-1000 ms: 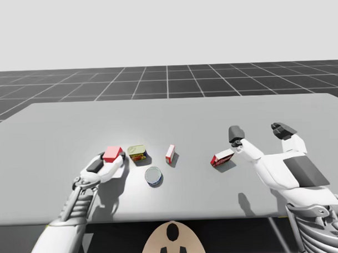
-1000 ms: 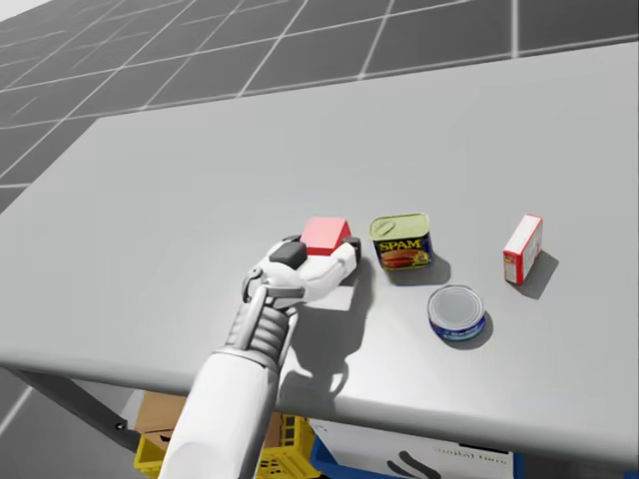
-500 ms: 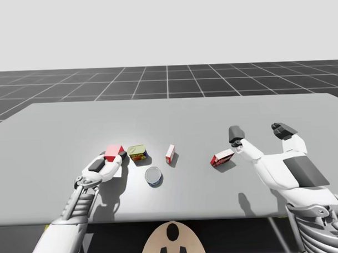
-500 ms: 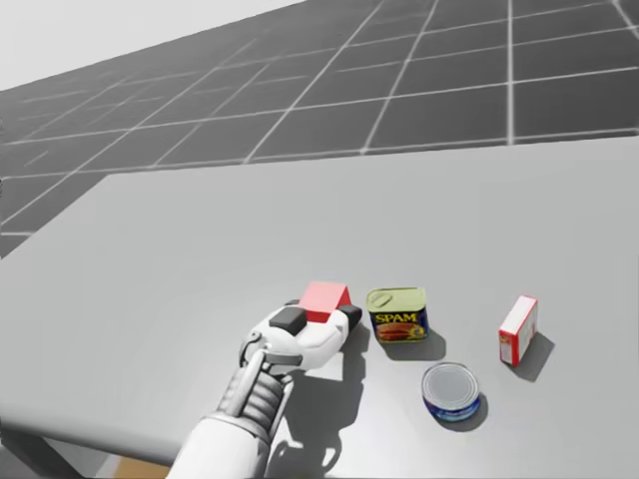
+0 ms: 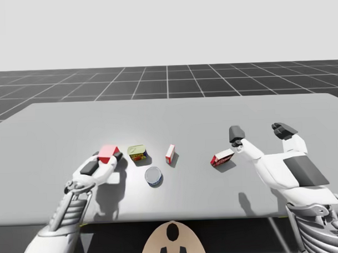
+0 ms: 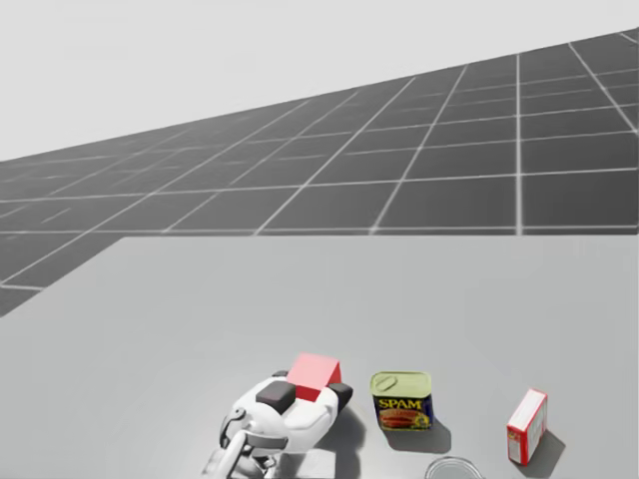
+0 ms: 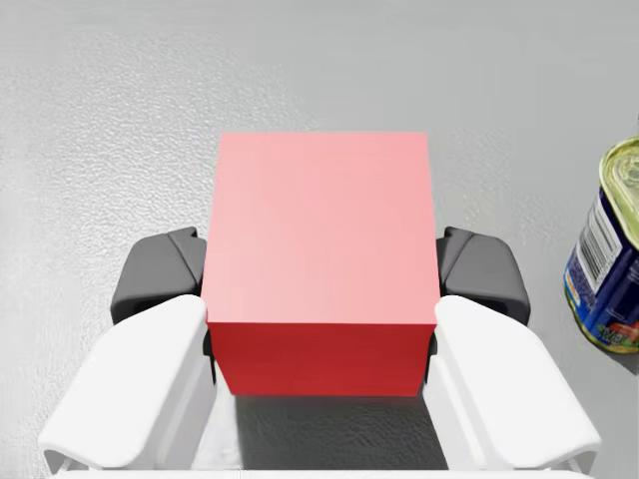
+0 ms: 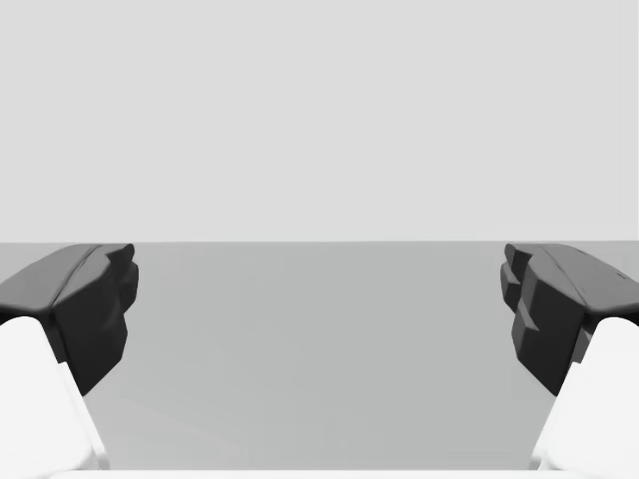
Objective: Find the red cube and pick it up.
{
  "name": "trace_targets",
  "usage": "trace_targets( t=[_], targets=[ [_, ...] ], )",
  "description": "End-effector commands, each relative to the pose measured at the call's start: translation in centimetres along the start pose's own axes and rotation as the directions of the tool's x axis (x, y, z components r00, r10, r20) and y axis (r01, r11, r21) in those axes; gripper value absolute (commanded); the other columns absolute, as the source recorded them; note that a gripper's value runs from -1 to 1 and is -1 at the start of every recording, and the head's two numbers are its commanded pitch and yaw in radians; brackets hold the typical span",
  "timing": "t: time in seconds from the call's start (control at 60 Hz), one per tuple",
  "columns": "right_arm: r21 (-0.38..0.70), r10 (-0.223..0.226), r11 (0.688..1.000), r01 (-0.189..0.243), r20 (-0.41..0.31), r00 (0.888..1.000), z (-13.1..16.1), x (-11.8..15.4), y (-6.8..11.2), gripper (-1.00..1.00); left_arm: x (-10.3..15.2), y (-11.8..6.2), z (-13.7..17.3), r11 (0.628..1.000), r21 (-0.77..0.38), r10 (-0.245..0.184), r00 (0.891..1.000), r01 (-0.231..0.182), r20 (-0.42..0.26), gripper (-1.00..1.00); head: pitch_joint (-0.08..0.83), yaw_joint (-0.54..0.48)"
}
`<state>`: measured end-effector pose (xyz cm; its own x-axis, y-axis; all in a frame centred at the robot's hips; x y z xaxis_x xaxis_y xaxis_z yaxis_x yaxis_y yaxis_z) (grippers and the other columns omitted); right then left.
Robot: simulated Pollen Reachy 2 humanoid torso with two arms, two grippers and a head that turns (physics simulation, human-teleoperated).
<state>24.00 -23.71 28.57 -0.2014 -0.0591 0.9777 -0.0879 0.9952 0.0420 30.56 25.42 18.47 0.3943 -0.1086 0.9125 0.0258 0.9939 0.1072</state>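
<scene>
The red cube (image 7: 319, 259) is grasped by the left end effector (image 7: 319, 274). In the left wrist view both fingers are seen to touch the cube, one on each of two opposite sides, so the end effector is clenched on it. The top face of the cube is turned toward the camera, and a dark shadow is seen on the counter (image 7: 120, 120) just under its near edge.

In the high view the cube (image 5: 108, 152) is found over the left part of the counter (image 5: 185, 112), at the tip of the left arm. Whether it is fully lifted from the surface cannot be told with certainty.

A blue rectangular can (image 5: 137, 152) with a yellow top is placed just beside the cube, on the side toward the middle of the counter; the two are near but apart. A round can (image 5: 153, 176) is placed closer to the torso. A white and red box (image 5: 170, 153) is standing upright a little further to the right. In the head view the cube (image 6: 313, 375) is seen between the dark fingertips, with the blue can (image 6: 402, 400) next to it.

The right end effector (image 5: 259, 132) is released, and its fingers are spread widely apart above the right part of the counter. A red and white box (image 5: 222, 157) is lying just beside its inner finger; whether they touch cannot be told.
</scene>
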Motion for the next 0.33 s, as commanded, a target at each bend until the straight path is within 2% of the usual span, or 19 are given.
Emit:
trace_targets(
  t=[0.017,0.1,0.183,0.2,0.233,0.267,0.283,0.317,0.333],
  targets=[
    [0.003,-0.008,1.0,0.008,-0.005,1.0,0.0,-0.1,0.0,-1.0,3.9,1.1,2.6,0.998,0.049,-0.041,0.996,0.038,0.074,1.0,0.307,0.41],
    [0.022,0.006,1.0,-0.006,0.005,1.0,0.0,-0.2,-0.1,-1.0,5.8,1.7,4.2,0.995,0.083,-0.062,0.99,0.052,0.123,1.0,0.306,0.41],
    [0.039,0.019,0.999,-0.02,0.011,1.0,0.0,-0.4,-0.2,-1.0,8.2,2.1,6.5,0.992,0.109,-0.083,0.976,0.062,0.199,1.0,0.306,0.41],
    [0.039,0.019,0.999,-0.02,0.011,1.0,0.0,-0.4,-0.2,-1.0,8.2,2.1,6.5,0.992,0.109,-0.083,0.976,0.062,0.199,1.0,0.306,0.41],
    [0.045,0.021,0.999,-0.022,0.013,1.0,0.0,-0.4,-0.3,-1.0,9.9,2.3,8.1,0.99,0.128,-0.091,0.962,0.059,0.259,1.0,0.307,0.4],
    [0.048,0.022,0.999,-0.023,0.014,1.0,0.0,-0.5,-0.3,-1.0,10.6,2.4,8.9,0.989,0.135,-0.096,0.954,0.06,0.285,1.0,0.308,0.4],
    [0.052,0.024,0.998,-0.025,0.014,1.0,0.0,-0.5,-0.3,-1.0,11.7,2.5,10.0,0.987,0.148,-0.102,0.939,0.056,0.327,1.0,0.308,0.4],
    [0.054,0.025,0.998,-0.026,0.014,1.0,0.0,-0.5,-0.3,-1.0,12.4,2.5,10.8,0.986,0.156,-0.106,0.929,0.053,0.356,1.0,0.309,0.4],
    [0.056,0.026,0.998,-0.026,0.014,1.0,0.0,-0.5,-0.4,-1.0,13.1,2.4,11.7,0.984,0.167,-0.118,0.915,0.056,0.385,1.0,0.309,0.4]
  ],
)
